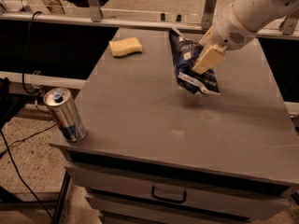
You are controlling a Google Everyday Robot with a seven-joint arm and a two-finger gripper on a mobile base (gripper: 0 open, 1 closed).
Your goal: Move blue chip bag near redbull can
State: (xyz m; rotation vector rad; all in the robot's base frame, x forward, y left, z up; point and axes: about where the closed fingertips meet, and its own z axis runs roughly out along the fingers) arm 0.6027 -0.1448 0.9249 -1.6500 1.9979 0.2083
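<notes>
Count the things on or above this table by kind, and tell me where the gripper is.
Chip bags: 1, the blue chip bag, held by the gripper over the table's far right.
Cans: 1, the redbull can, front-left corner.
Sponges: 1, the yellow sponge, far side.
Total: 3.

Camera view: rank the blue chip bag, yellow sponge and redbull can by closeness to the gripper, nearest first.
The gripper is over the table's far right.
1. blue chip bag, held in it.
2. yellow sponge, back left.
3. redbull can, front-left corner.
</notes>
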